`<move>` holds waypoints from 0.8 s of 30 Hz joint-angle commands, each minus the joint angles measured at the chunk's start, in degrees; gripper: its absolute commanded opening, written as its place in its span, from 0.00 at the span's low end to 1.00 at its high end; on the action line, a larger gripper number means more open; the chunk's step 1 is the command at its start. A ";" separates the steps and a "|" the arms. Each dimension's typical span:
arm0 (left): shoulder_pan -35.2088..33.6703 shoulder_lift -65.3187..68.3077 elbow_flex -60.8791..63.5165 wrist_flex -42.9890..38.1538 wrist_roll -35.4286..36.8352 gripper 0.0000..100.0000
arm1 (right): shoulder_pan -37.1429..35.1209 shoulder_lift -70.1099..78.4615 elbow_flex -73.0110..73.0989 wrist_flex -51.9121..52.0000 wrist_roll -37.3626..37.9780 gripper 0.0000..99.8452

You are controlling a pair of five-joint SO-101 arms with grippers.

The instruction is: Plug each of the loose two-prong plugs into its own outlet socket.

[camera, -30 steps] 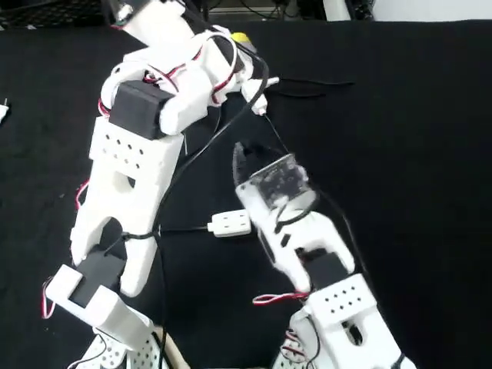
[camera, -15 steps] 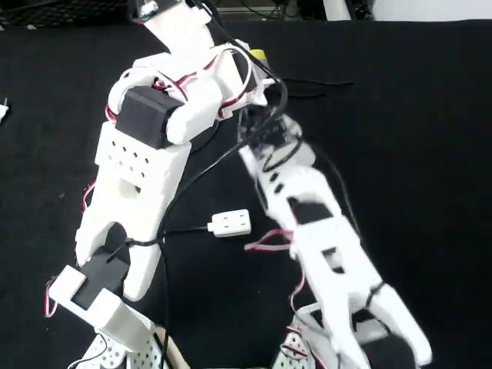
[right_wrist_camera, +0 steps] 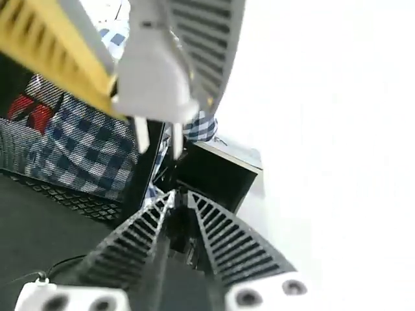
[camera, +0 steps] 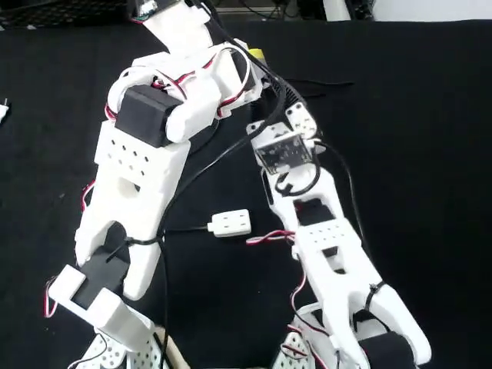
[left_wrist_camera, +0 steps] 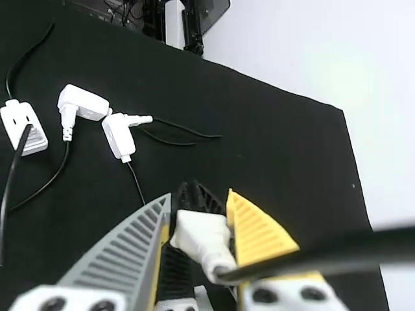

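Observation:
My left gripper [left_wrist_camera: 198, 194] is shut on a white two-prong plug [left_wrist_camera: 201, 236], held between its grey and yellow fingers well above the black table. The same plug [right_wrist_camera: 155, 84] hangs prongs-down over my right gripper [right_wrist_camera: 178, 194], whose grey fingers are shut with nothing between them. In the high view the left arm [camera: 138, 169] rises at the left, and the right arm [camera: 323, 238] reaches up from the front to just beside it. A white outlet socket [camera: 231, 223] lies on the table between the arms. Two more white sockets, each with a plug in it, lie beside the empty one.
Black cables [camera: 323, 83] trail over the black table [camera: 415, 154] behind the arms. A small white piece [camera: 2, 111] sits at the far left edge. The table's right half is open. A white wall [left_wrist_camera: 311, 52] stands behind the table's end.
The right arm has swung up and back from the socket until it stands under the left gripper. The left arm shifted slightly right, still holding its plug.

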 commanded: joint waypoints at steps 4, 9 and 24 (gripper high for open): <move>-2.68 -1.49 -3.12 -1.58 -0.44 0.03 | -1.85 -9.36 5.23 -0.97 0.35 0.01; -2.15 -1.32 -3.38 -1.76 -0.44 0.03 | -4.57 -17.98 8.40 3.16 0.35 0.01; 3.65 -1.41 -9.01 5.10 -2.20 0.03 | -0.97 -15.25 2.68 0.09 1.49 0.01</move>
